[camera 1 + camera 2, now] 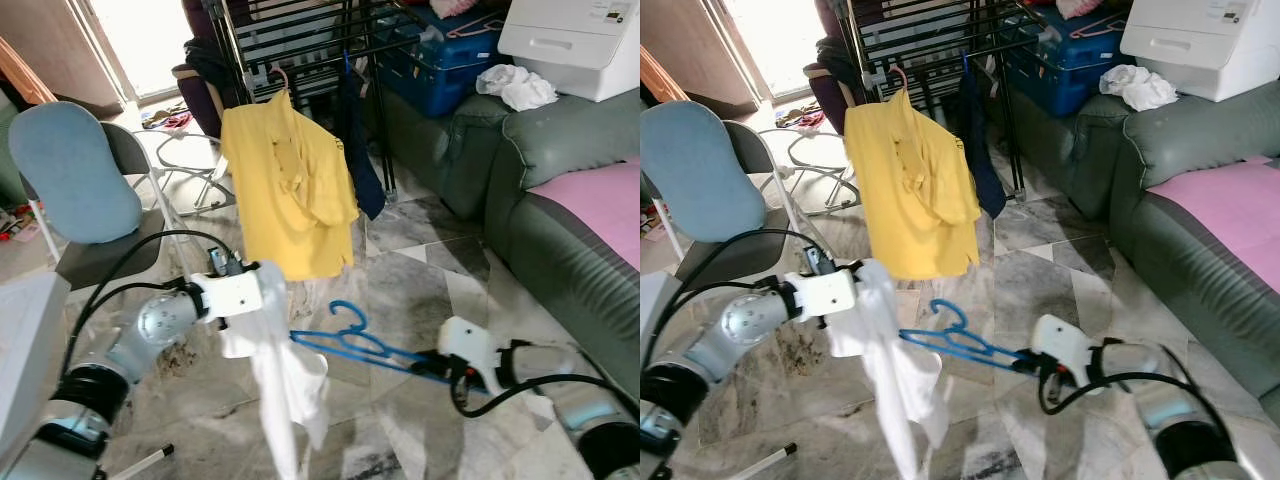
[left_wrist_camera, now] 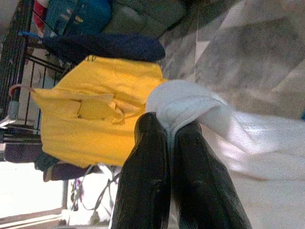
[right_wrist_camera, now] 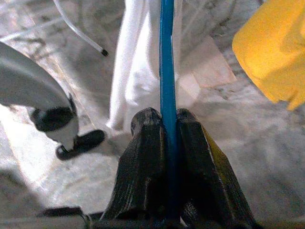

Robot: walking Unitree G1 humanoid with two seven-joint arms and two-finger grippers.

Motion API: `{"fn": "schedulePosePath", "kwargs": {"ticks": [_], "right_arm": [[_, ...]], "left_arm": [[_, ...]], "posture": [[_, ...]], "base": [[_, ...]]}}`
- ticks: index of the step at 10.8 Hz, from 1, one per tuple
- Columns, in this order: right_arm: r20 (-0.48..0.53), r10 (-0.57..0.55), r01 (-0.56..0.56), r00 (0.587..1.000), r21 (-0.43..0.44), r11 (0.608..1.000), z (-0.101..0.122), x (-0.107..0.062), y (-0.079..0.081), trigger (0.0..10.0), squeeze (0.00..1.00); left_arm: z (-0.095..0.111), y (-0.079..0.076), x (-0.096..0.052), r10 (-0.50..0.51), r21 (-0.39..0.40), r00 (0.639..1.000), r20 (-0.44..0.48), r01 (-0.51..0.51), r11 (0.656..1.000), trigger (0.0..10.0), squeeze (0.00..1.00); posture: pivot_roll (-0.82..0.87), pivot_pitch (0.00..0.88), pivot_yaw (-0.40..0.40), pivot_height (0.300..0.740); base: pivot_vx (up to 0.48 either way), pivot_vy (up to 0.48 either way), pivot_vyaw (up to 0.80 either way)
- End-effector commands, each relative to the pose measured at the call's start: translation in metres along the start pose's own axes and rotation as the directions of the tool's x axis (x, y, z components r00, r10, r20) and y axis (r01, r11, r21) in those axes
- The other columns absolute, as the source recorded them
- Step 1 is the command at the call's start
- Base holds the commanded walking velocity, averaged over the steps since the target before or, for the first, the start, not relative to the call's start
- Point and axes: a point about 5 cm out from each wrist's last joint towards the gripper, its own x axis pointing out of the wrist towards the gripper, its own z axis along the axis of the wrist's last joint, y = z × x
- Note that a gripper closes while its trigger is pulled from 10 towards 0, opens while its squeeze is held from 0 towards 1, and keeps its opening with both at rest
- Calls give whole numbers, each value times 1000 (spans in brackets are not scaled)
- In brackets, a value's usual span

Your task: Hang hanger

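A white garment (image 1: pixel 280 370) is held up by the left gripper (image 1: pixel 262 290), hanging limp above the marble floor (image 1: pixel 410 290). A blue hanger (image 1: pixel 350 345) is gripped at one end by the right gripper (image 1: pixel 445 368) — its other end reaches the cloth. Behind, a yellow shirt (image 1: pixel 285 190) hangs from a drying rack (image 1: pixel 300 40).

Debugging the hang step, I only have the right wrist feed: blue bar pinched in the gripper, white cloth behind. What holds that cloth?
Observer: The left gripper, shut on the white garment, which hangs toward the floor.
Operator: Is the hanger inside the garment?
Observer: One end of the blue hanger reaches the cloth; I cannot tell if it is inside. The right gripper holds the other end.
Operator: Where's the rack?
Observer: The drying rack stands ahead, with a yellow shirt hanging on it.
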Motion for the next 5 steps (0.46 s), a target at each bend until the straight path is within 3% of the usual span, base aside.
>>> {"fn": "schedulePosePath", "kwargs": {"ticks": [1, 3, 5], "right_arm": [[19, 66, -66, 998, -2, 998, 7, 10, 4, 10000, 0], [10, 179, -179, 984, 24, 984, 7, 21, 17, 10000, 0], [-40, 219, -218, 975, 33, 975, -1, 19, 24, 10000, 0]], "left_arm": [[-1, 11, -4, 54, 4, 999, 7, -54, 999, 10000, 0], [-5, 11, -7, 55, 13, 998, -7, -55, 998, 10000, 0], [-13, 18, -12, 80, 47, 995, -56, -77, 996, 10000, 0]], "posture": [[-77, 0, 146, 740], [-65, 0, 140, 740], [-54, 0, 135, 740]], "base": [[0, 0, 0], [0, 0, 0], [0, 0, 0]]}}
